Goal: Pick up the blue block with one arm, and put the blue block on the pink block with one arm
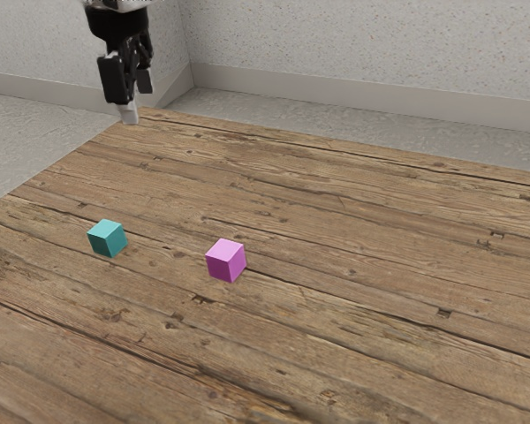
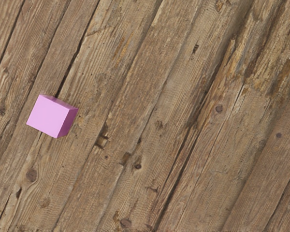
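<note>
A blue-green block (image 1: pixel 108 238) rests on the wooden table toward the exterior view's left. A pink block (image 1: pixel 225 260) sits a short way to its right, apart from it; both stand alone on the planks. My gripper (image 1: pixel 133 101) hangs high above the table's far left corner, well behind and above the blue block. It is open and holds nothing. In the wrist view the pink block (image 2: pixel 51 116) lies far below my hand, off to one side.
The wooden table (image 1: pixel 353 265) stretches wide toward the exterior view's right and front. A grey floor and a pale wall with a baseboard (image 1: pixel 362 93) run behind the table's far edge.
</note>
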Controlling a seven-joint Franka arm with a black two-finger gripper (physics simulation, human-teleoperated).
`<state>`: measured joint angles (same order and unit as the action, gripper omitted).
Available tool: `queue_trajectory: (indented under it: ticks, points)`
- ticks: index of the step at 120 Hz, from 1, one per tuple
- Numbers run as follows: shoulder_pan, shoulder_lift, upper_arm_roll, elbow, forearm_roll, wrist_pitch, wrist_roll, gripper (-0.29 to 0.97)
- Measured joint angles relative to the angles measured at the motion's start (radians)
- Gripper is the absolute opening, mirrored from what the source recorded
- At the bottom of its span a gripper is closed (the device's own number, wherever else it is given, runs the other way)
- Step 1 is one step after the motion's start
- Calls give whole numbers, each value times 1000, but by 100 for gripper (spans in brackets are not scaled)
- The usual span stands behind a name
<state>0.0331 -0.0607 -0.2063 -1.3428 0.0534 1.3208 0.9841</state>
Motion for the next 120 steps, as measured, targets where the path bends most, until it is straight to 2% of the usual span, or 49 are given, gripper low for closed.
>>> queue_trajectory:
  ticks: [31, 39, 50, 57, 67, 76, 89, 104, 120]
  points:
    - [44, -14, 10, -38, 7, -37, -62, 68]
    - [92, -106, 28, -187, 9, -27, -53, 68]
    - [117, -247, 131, -488, 10, 70, 1, 68]
    - [126, -273, 165, -576, 15, 125, 39, 68]
    - [155, -291, 210, -627, 21, 159, 93, 68]
    - [206, -292, 238, -697, 35, 197, 161, 68]
    - [228, -278, 303, -820, 46, 349, 300, 68]
    - [234, -203, 318, -832, 51, 495, 446, 68]
    - [243, -86, 321, -781, 51, 626, 572, 68]
